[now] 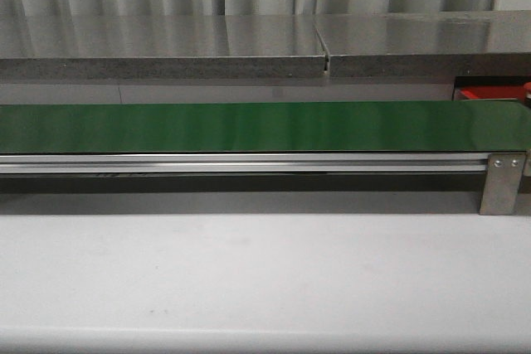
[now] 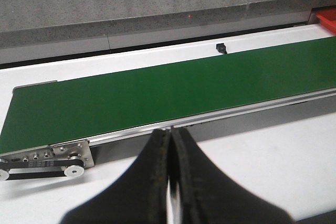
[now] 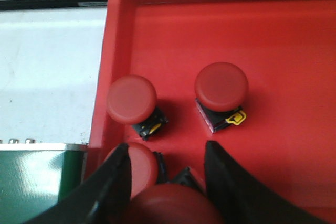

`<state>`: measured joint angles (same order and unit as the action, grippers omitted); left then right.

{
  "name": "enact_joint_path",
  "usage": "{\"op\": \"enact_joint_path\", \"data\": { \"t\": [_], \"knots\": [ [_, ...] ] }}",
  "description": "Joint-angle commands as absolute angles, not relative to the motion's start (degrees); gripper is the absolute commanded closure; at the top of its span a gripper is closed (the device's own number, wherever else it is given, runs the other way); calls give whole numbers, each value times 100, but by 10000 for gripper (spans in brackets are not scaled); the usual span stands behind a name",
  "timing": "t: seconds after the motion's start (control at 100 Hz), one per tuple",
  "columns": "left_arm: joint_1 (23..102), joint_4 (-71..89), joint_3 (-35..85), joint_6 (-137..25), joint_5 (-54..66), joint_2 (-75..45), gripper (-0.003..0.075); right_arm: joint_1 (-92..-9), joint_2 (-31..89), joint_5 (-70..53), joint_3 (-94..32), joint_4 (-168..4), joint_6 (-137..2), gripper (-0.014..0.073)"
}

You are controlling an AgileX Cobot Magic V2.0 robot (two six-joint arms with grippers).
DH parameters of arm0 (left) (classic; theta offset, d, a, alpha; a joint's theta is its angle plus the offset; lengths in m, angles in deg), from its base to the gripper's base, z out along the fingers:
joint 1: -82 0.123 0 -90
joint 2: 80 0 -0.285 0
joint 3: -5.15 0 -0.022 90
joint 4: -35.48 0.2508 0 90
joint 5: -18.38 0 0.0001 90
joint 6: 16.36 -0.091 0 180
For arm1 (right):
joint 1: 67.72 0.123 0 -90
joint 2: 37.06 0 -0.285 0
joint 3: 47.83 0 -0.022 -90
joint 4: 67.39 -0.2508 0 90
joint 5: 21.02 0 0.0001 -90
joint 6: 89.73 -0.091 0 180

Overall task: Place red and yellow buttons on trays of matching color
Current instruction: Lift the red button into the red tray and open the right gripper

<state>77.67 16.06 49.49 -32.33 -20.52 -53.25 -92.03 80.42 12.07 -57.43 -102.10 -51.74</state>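
The right claw [image 3: 165,182] hangs over the red tray [image 3: 294,51], fingers apart around a red button [image 3: 173,205]. Three more buttons [image 3: 221,86] stand there. The left claw [image 2: 170,153] is clenched, empty, near the belt [image 2: 173,90].

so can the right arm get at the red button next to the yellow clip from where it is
Probably not yet. The right gripper is already over the red tray, but a red button sits between its fingers; nothing else blocks the one by the yellow clip.
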Motion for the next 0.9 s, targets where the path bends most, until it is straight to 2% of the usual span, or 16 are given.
{"op": "enact_joint_path", "data": {
  "t": [0.0, 0.75, 0.82, 0.89],
  "knots": [
    [7715, 1465, 4799, -3212, -1675, -5283, 741, -9243, 7870, 743, -5935, -10385, -5164, 451],
    [7715, 1465, 4799, -3212, -1675, -5283, 741, -9252, 8613, -37, -5929, -10929, -5164, 449],
    [7715, 1465, 4799, -3212, -1675, -5283, 741, -9252, 8631, -106, -5929, -10929, -5164, 438],
    [7715, 1465, 4799, -3212, -1675, -5283, 741, -9252, 8631, -159, -5929, -10929, -5164, 376]
  ]
}}
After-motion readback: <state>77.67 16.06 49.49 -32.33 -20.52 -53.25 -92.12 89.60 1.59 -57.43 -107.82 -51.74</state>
